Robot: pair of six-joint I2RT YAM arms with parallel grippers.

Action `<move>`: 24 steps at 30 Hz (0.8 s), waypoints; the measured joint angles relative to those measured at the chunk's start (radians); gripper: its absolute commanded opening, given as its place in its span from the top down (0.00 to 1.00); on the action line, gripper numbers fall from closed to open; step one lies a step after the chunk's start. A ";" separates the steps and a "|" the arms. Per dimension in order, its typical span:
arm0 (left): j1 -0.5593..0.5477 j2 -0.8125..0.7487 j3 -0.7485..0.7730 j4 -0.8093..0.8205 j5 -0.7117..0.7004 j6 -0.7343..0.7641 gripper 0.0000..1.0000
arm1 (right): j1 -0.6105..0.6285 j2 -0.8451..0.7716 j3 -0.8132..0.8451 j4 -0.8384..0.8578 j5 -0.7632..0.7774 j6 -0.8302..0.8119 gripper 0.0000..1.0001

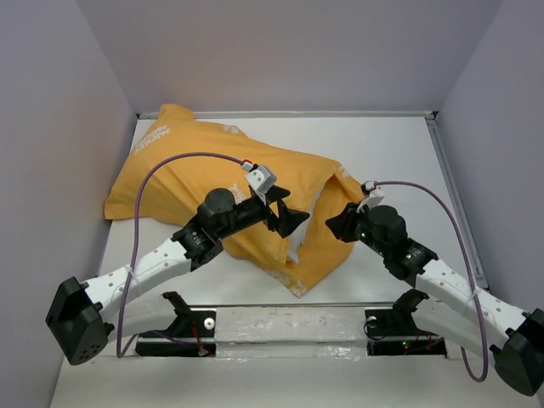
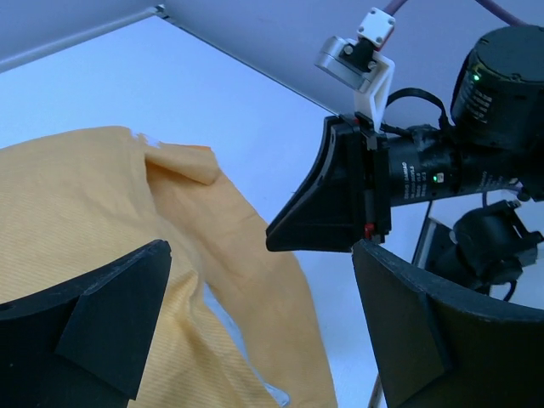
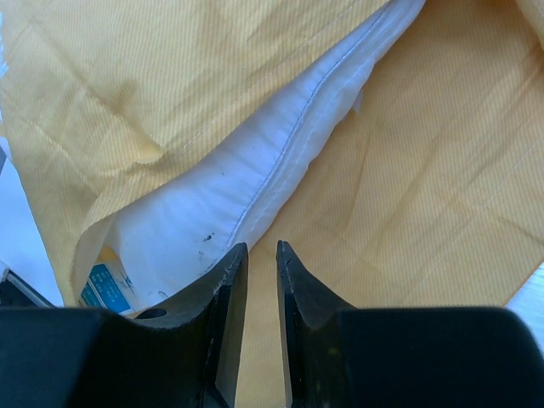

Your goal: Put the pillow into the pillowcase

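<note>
We judge the pillow [image 3: 255,187] mostly inside the pillowcase [image 1: 195,178], one white edge showing at the right; the left gripper [image 1: 289,211] is wide open and empty, the right gripper [image 3: 262,246] nearly closed, seemingly empty.

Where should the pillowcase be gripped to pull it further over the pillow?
Grip the loose upper hem of the pillowcase at its open mouth, coming from the near side beside the right gripper. There the fabric stands off the exposed pillow edge, so one thin layer could be pinched alone.
</note>
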 measured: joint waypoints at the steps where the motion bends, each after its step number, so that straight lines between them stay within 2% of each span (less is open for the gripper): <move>1: 0.003 0.001 -0.005 0.006 0.020 -0.010 0.01 | 0.000 -0.007 0.000 -0.009 0.002 -0.003 0.74; 9: 0.026 0.015 -0.011 0.074 0.153 -0.145 0.01 | 0.000 -0.049 0.021 -0.066 0.009 -0.023 0.74; 13: 0.037 -0.026 -0.037 0.134 0.199 -0.175 0.01 | 0.000 -0.065 0.032 -0.097 0.016 -0.029 0.74; 18: 0.039 -0.094 -0.035 0.151 0.208 -0.171 0.01 | 0.000 -0.076 0.056 -0.114 0.016 -0.036 0.75; 24: 0.026 -0.098 -0.034 0.131 0.174 -0.147 0.01 | 0.000 -0.063 0.071 -0.122 0.016 -0.050 0.75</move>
